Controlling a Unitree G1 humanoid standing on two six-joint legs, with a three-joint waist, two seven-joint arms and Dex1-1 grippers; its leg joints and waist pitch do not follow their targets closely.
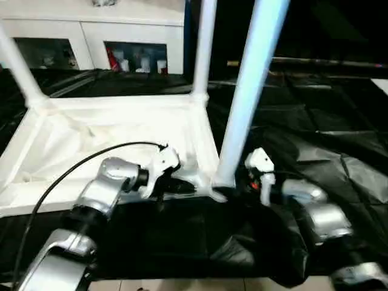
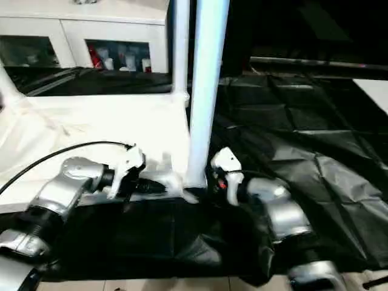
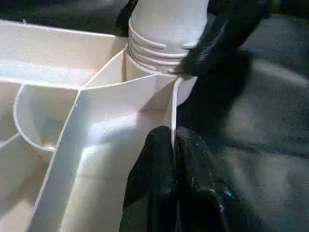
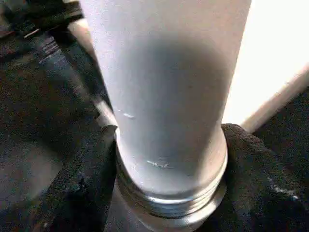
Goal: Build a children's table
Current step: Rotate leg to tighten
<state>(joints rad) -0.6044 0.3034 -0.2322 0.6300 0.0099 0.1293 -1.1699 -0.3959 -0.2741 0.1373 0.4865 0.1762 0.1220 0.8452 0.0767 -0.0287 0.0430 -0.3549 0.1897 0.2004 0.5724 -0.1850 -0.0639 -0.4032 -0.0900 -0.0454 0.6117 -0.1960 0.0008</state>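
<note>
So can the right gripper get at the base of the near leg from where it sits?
Probably yes: the right gripper already has a finger on each side of the near leg, just above its threaded end at the tabletop corner.

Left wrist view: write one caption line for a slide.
Left pincer pinches the upturned tabletop's rim beside a threaded leg.

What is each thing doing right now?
Tabletop: upside down on the black cloth.
Near leg: upright, threaded end in the corner socket.
Far legs: standing in their sockets.
Left pincer: shut on the tabletop's thin edge wall.
Right pincer: around the near leg's base.
</note>
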